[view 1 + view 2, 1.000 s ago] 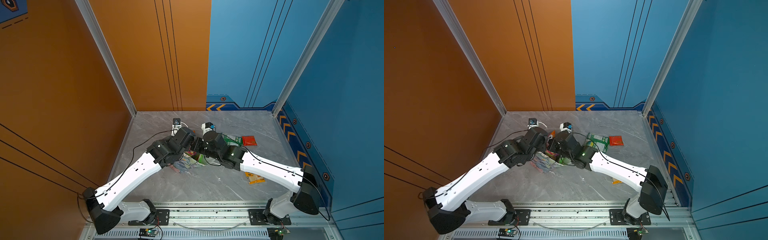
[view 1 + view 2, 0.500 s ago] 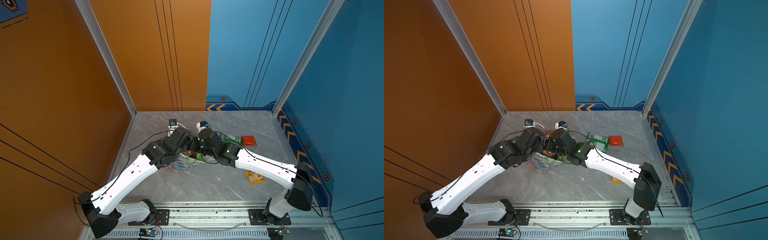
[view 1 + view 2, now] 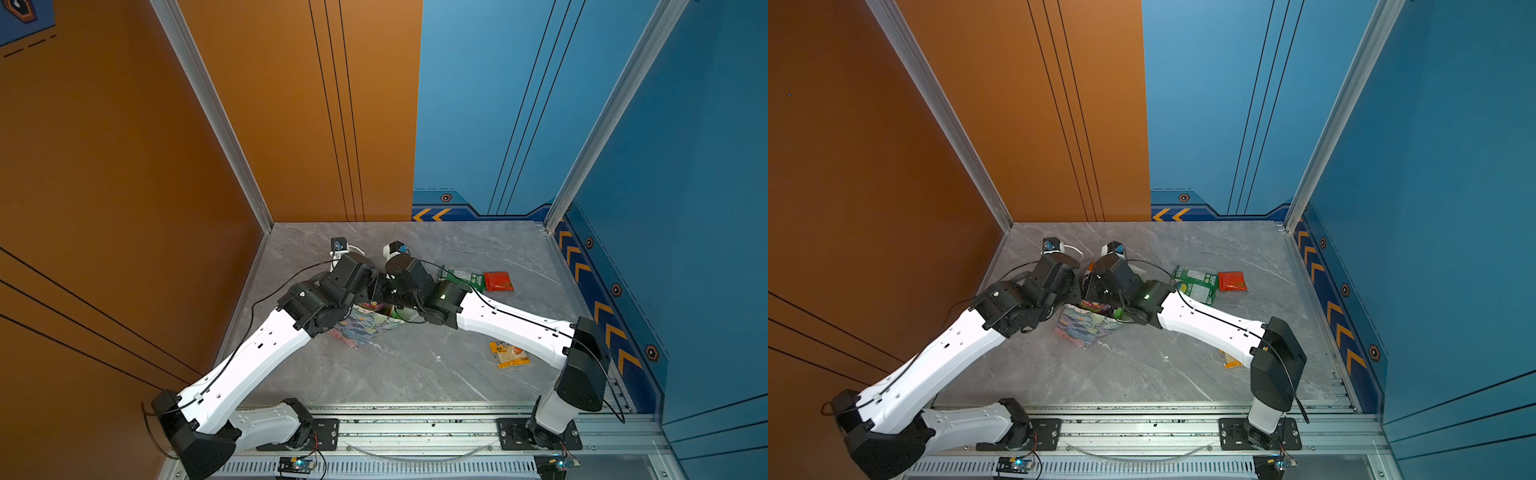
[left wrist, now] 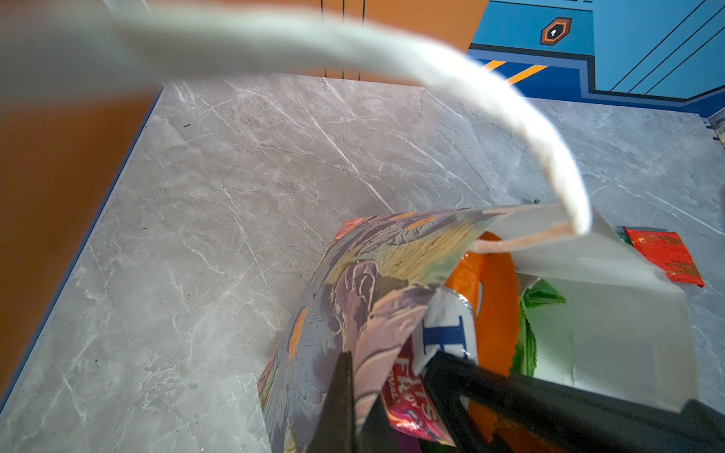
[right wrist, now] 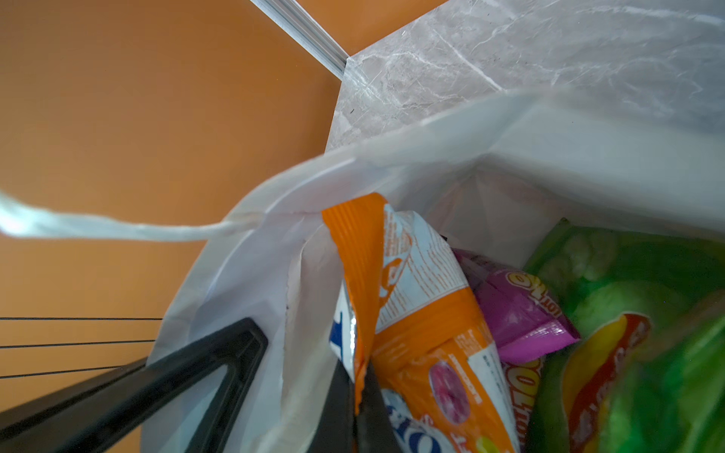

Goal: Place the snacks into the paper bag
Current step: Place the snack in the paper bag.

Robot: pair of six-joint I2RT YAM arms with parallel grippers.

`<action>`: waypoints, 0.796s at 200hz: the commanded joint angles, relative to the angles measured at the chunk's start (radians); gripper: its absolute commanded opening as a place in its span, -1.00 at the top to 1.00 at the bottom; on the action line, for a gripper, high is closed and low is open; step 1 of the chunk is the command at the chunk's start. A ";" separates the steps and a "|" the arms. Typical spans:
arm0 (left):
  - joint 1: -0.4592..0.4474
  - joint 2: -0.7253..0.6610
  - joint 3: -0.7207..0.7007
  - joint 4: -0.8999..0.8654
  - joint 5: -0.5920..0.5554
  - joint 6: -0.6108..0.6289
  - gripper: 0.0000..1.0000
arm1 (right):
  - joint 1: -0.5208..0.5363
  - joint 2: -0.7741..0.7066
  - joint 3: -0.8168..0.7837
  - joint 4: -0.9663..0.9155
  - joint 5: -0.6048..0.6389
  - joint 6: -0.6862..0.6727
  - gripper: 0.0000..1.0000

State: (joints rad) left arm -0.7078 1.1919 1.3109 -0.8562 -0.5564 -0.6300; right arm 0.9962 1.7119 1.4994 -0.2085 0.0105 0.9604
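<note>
The floral paper bag (image 3: 365, 326) stands mid-table under both wrists. My left gripper (image 4: 359, 412) is shut on the bag's printed wall near the rim. Inside the white mouth, my right gripper (image 5: 361, 400) is shut on the edge of an orange-and-white packet (image 5: 416, 313). Beside that packet in the bag lie a magenta packet (image 5: 518, 313) and the big green chips packet (image 5: 635, 313). On the table to the right are a green-white packet (image 3: 463, 277), a small red one (image 3: 498, 281) and a yellow-orange one (image 3: 509, 354). A white cord handle (image 4: 431, 78) arcs over the left wrist camera.
The orange wall (image 3: 166, 208) runs along the table's left edge, close to the bag, and the blue wall (image 3: 665, 249) bounds the right. The right forearm (image 3: 1208, 324) partly covers the yellow-orange packet in a top view. A metal rail (image 3: 415, 432) crosses the front.
Both wrists and the bag have shifted a little to the left. The right arm's elbow has drawn in and up. Both grips look unchanged.
</note>
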 commanded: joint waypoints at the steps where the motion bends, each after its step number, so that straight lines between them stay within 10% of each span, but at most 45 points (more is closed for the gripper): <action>1: 0.009 -0.035 0.001 0.102 0.021 -0.017 1.00 | 0.003 0.005 0.013 -0.070 -0.068 -0.034 1.00; 79: 0.042 -0.058 -0.028 0.105 0.035 -0.064 1.00 | -0.009 -0.163 -0.056 -0.092 0.037 -0.025 1.00; 159: -0.108 -0.111 -0.087 0.129 -0.287 -0.275 1.00 | -0.040 -0.248 -0.230 0.108 0.217 0.345 1.00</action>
State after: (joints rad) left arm -0.7815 1.0996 1.2140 -0.8013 -0.6807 -0.8410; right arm 0.9562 1.5116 1.2968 -0.2173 0.1371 1.1553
